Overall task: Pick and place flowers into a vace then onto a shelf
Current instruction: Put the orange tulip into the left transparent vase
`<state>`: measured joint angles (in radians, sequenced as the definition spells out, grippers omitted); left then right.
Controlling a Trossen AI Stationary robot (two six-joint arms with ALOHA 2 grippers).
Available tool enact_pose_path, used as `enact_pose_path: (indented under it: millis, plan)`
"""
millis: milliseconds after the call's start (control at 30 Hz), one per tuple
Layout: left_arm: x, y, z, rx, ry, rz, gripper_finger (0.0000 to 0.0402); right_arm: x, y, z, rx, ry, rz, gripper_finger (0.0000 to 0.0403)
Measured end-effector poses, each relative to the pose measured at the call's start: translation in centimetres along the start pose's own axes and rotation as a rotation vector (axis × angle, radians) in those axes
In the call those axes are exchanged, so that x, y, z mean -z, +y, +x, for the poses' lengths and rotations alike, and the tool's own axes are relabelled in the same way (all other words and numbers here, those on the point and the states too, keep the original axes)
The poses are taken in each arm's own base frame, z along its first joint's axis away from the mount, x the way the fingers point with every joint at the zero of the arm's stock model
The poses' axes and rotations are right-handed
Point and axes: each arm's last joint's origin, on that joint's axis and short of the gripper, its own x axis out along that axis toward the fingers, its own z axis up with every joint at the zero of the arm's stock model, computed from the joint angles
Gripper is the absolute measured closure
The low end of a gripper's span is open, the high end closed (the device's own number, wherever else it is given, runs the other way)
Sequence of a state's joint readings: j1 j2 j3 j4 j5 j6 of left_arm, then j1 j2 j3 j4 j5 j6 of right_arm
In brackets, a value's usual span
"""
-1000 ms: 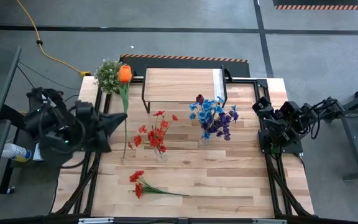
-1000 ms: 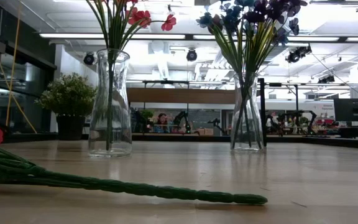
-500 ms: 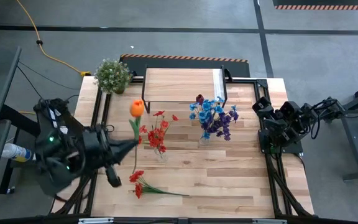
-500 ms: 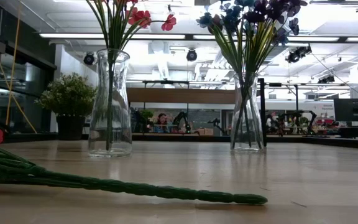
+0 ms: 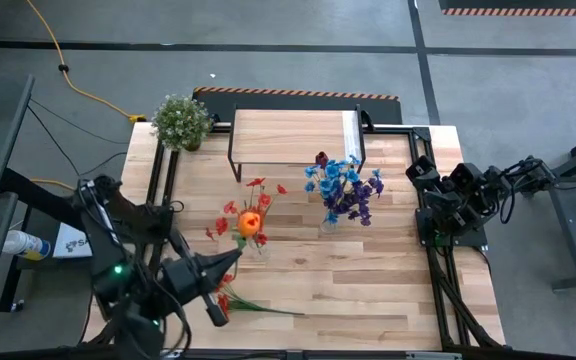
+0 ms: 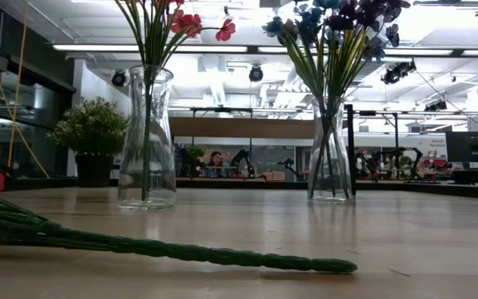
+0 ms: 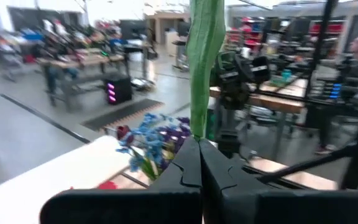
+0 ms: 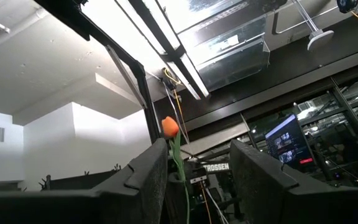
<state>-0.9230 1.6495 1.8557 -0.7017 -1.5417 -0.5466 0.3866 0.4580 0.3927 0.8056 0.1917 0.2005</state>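
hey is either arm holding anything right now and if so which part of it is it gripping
Yes. The left gripper is shut on the orange tulip, pinching its green stem low down. The right gripper is open and holds nothing.

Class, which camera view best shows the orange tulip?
The high view: the orange tulip sits over the red flowers, stem in the left pincer. Right wrist shows it small and distant; left wrist only its stem; low view misses it.

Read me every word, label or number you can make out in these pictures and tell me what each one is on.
"TROSSEN": white letters on a dark arm part in the right wrist view, behind the orange tulip.
White card beside the left arm: print too small to read.
Screens in the room: blurred, unreadable.
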Motion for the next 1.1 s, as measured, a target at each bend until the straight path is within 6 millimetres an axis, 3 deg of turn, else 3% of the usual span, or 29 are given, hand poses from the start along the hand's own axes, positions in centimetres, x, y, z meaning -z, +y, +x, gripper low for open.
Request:
enact_pose_path:
  millis: [333,567,800,1100]
  plan:
    - [2.8,-1.5,0.6,-0.043,-0.017,0.048,0.0381,0.0,0.0,0.0,0.000,0.000,0.000,0.0237]
    - [4.3,-1.2,2.0,-0.081,-0.013,0.107,0.0381,0.0,0.0,0.0,0.000,0.000,0.000,0.0237]
    - [4.9,0.1,3.2,-0.118,-0.014,0.084,0.0381,0.0,0.0,0.0,0.000,0.000,0.000,0.0237]
    - [5.0,0.3,3.2,-0.118,-0.020,-0.001,0.0381,0.0,0.0,0.0,0.000,0.000,-0.006,0.0237]
